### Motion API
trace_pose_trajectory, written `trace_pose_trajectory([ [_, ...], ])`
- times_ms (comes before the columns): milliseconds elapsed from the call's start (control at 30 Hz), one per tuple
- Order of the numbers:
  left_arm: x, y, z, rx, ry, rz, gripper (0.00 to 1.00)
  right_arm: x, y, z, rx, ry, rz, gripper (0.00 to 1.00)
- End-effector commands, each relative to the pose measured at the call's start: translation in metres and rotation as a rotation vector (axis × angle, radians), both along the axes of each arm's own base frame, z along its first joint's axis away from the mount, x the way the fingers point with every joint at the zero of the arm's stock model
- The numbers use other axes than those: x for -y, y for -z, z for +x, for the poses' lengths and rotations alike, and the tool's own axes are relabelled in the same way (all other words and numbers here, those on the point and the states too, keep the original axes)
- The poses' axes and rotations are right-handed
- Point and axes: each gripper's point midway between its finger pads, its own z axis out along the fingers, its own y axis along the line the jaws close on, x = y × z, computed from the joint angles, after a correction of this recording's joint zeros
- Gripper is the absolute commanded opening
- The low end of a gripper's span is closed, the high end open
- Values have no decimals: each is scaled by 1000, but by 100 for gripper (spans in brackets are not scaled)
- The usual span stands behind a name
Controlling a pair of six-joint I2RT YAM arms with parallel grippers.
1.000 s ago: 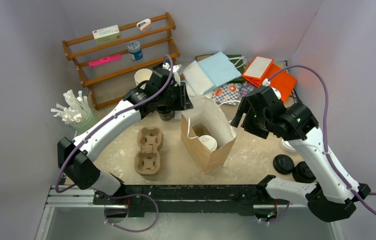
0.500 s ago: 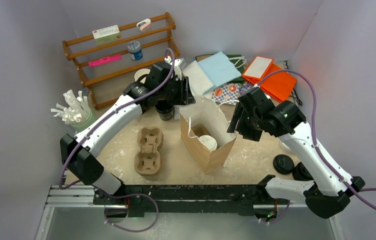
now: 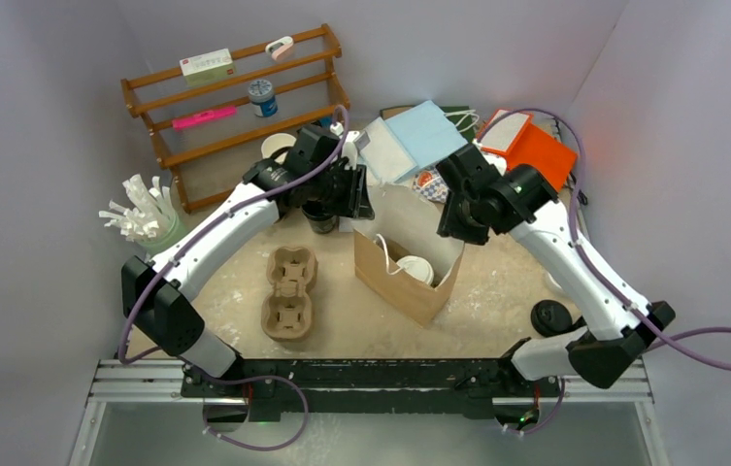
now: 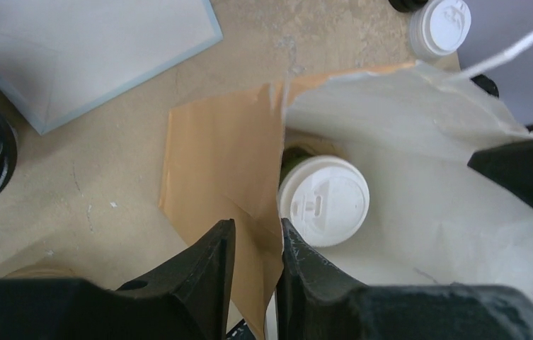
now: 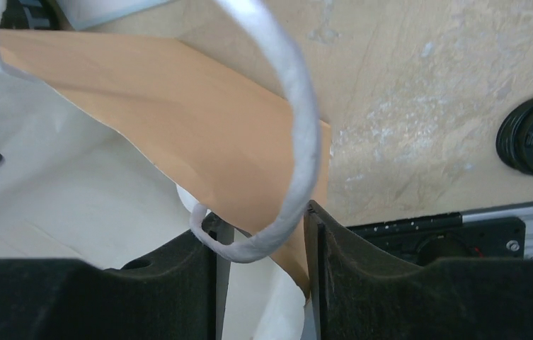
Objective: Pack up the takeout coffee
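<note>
A takeout coffee cup (image 3: pixel 416 269) with a white lid (image 4: pixel 323 202) stands inside the open brown paper bag (image 3: pixel 395 286) at the table's middle. My left gripper (image 3: pixel 359 199) is at the bag's back-left rim. In the left wrist view its jaws (image 4: pixel 256 237) are pinched on the brown bag wall (image 4: pixel 214 156). My right gripper (image 3: pixel 451 225) is at the bag's right rim. In the right wrist view its fingers (image 5: pixel 261 227) straddle the bag's edge (image 5: pixel 178 127) and the white rope handle (image 5: pixel 306 127), with a gap still between them.
A pulp cup tray (image 3: pixel 288 291) lies left of the bag, and a black cup (image 3: pixel 320 216) stands under my left wrist. Black lids (image 3: pixel 548 317) sit at the right. A wooden rack (image 3: pixel 235 97), a blue bag (image 3: pixel 410 141) and an orange bag (image 3: pixel 541 146) line the back.
My right arm has swung back and left onto the bag's right rim, its jaws narrowing. The bag has shifted and its mouth changed shape. My left gripper stayed at the rim.
</note>
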Motion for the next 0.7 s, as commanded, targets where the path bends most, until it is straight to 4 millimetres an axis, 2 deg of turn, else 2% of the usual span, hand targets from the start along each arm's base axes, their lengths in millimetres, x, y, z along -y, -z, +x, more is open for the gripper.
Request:
trace_pose_trajectory([
  [0,-3,-3,-28,-38,97,-26,28,5,-18,30,100,-21,-71,44],
  [100,-1,-3,-46,-83,127,-56,29,2,-14,46,107,-35,-91,47],
  [267,8,-5,-70,-144,196,-104,33,3,-10,76,126,-39,-118,61],
  [400,5,-15,-71,-121,205,-97,38,6,-28,95,172,-48,-145,83],
  [533,-7,-29,-58,-58,178,-43,47,7,-33,88,161,-67,-143,97],
  [600,-13,-38,-47,-39,154,-50,56,10,-33,78,146,-68,-129,99],
  [667,-19,-48,-35,-16,135,-75,68,12,-31,66,124,-73,-110,99],
])
